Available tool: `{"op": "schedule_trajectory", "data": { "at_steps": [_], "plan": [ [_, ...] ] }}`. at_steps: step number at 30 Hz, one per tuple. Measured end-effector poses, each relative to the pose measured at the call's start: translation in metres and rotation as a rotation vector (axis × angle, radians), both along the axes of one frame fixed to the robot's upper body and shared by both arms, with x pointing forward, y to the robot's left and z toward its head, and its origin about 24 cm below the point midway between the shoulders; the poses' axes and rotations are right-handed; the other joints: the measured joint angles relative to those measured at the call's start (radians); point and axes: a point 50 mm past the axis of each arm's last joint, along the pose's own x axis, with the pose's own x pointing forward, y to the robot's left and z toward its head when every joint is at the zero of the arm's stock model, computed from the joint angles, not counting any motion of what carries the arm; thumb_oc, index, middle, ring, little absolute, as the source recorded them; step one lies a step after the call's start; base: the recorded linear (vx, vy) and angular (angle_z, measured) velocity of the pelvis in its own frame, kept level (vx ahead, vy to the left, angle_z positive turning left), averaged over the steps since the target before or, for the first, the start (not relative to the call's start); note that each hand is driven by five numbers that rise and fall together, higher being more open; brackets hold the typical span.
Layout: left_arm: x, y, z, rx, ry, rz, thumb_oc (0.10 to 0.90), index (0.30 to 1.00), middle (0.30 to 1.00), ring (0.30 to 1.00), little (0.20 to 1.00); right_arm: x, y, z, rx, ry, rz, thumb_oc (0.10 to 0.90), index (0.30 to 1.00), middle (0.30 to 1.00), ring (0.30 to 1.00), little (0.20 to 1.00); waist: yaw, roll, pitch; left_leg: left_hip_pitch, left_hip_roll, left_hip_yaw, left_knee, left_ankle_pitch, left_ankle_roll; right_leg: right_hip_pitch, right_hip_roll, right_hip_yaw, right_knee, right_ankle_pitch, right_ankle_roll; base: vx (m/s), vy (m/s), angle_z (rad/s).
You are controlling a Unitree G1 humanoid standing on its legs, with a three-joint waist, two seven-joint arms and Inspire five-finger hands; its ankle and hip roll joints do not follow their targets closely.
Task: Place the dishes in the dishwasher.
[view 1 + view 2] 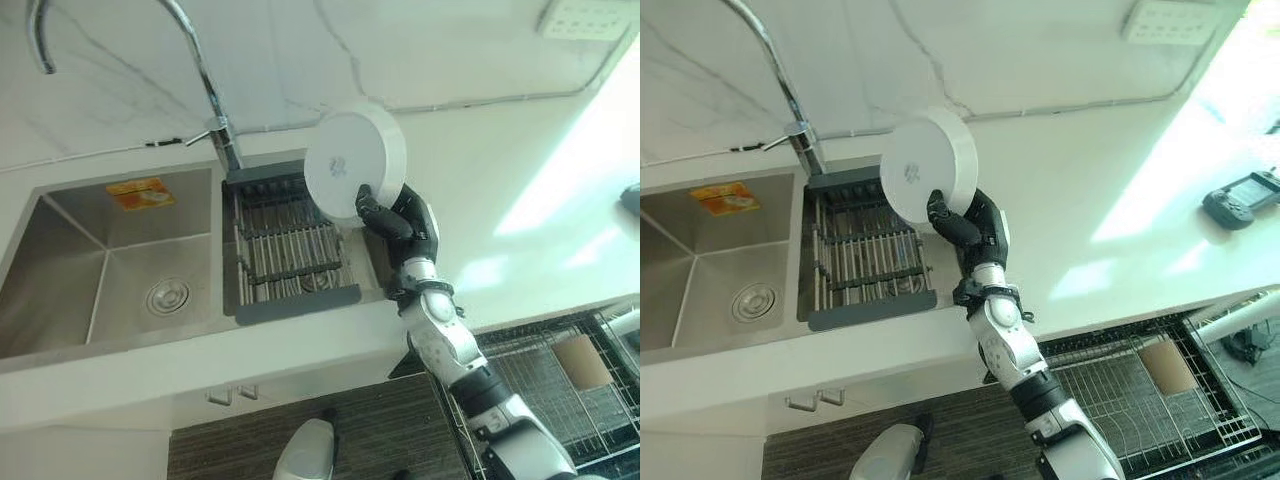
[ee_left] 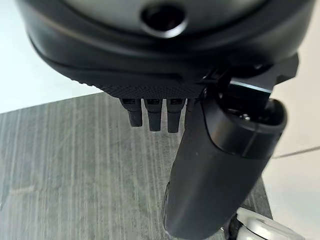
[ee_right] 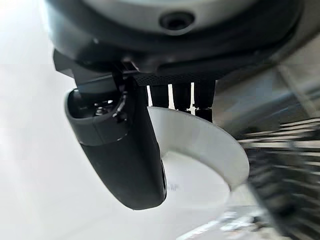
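Right hand (image 1: 975,225) pinched white plate (image 1: 925,160) by its lower edge.
Plate was held tilted above the drying rack (image 1: 865,260) in the sink (image 1: 700,270); left hand (image 2: 200,150) hung over floor, fingers relaxed.

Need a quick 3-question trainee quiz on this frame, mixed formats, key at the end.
1. True or false: the right robot hand grips the white plate.
2. Over what is the plate held? A) drying rack in the sink B) open dishwasher rack C) counter
3. Fill in: the left robot hand hangs over the dark ___ holding nothing.

Key: 1 true; 2 A; 3 floor.
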Motion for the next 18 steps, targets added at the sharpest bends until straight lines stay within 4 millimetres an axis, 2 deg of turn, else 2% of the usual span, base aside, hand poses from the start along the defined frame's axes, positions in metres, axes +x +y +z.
{"op": "schedule_trajectory", "data": {
  "at_steps": [2, 4, 7, 12, 13, 15, 18],
  "plan": [
    [0.007, 0.0, 0.0, 0.003, -0.015, -0.009, 0.8, 0.9, 0.9, 0.9, 0.9, -0.01, -0.003, 0.024, 0.044, -0.129, 0.008, 0.4, 0.3, 0.3, 0.3, 0.3, -0.036, 0.001, -0.001, 0.008, 0.017, 0.025, 0.0, 0.001, -0.004, -0.016, 0.008, 0.029, 0.004, 0.005, -0.002, -0.1, -0.096, -0.43],
    [0.011, -0.001, 0.001, 0.006, -0.016, -0.028, 0.8, 0.9, 0.9, 0.9, 0.9, -0.017, -0.011, 0.038, 0.052, -0.207, 0.003, 0.4, 0.3, 0.3, 0.3, 0.3, -0.067, 0.001, -0.017, 0.017, 0.033, 0.058, -0.003, 0.0, -0.006, -0.038, 0.017, 0.065, 0.007, 0.011, -0.003, -0.06, -0.077, -0.48],
    [0.016, -0.002, 0.001, 0.008, -0.031, -0.038, 0.8, 0.9, 0.9, 0.9, 0.9, -0.025, -0.033, 0.041, 0.075, -0.256, -0.065, 0.4, 0.3, 0.3, 0.3, 0.3, -0.126, -0.004, -0.048, 0.02, 0.054, 0.095, -0.003, -0.004, -0.012, -0.065, 0.031, 0.109, 0.017, 0.014, -0.011, -0.01, -0.067, -0.51],
    [0.024, -0.003, 0.002, 0.032, -0.052, -0.103, 0.8, 0.9, 0.9, 0.9, 0.9, -0.041, -0.088, 0.008, -0.003, -0.141, -0.247, 0.4, 0.3, 0.3, 0.3, 0.3, -0.199, -0.017, -0.084, 0.038, 0.095, 0.158, -0.003, -0.012, -0.024, -0.098, 0.064, 0.179, 0.02, 0.022, -0.03, -0.01, -0.058, -0.46],
    [0.027, -0.002, 0.002, 0.055, -0.053, -0.134, 0.8, 0.9, 0.9, 0.9, 0.9, -0.046, -0.098, -0.001, -0.021, -0.105, -0.277, 0.4, 0.3, 0.3, 0.3, 0.3, -0.227, -0.021, -0.085, 0.041, 0.102, 0.169, -0.005, -0.011, -0.026, -0.105, 0.071, 0.193, 0.019, 0.026, -0.032, 0.0, -0.051, -0.4],
    [0.023, -0.001, 0.002, 0.081, -0.04, -0.179, 0.8, 0.9, 0.9, 0.9, 0.9, -0.057, -0.118, -0.02, -0.062, -0.019, -0.339, 0.4, 0.3, 0.3, 0.3, 0.3, -0.247, -0.023, -0.086, 0.063, 0.109, 0.195, -0.021, -0.009, -0.03, -0.106, 0.078, 0.217, 0.019, 0.026, -0.033, 0.0, -0.047, -0.43],
    [0.02, 0.001, 0.003, 0.108, -0.032, -0.203, 0.8, 0.9, 0.9, 0.9, 0.9, -0.076, -0.147, -0.042, -0.079, 0.086, -0.428, 0.4, 0.3, 0.3, 0.3, 0.3, -0.312, -0.027, -0.086, 0.068, 0.126, 0.229, -0.041, 0.001, -0.043, -0.138, 0.097, 0.257, 0.018, 0.033, -0.036, -0.02, -0.047, -0.43]
  ]
}}
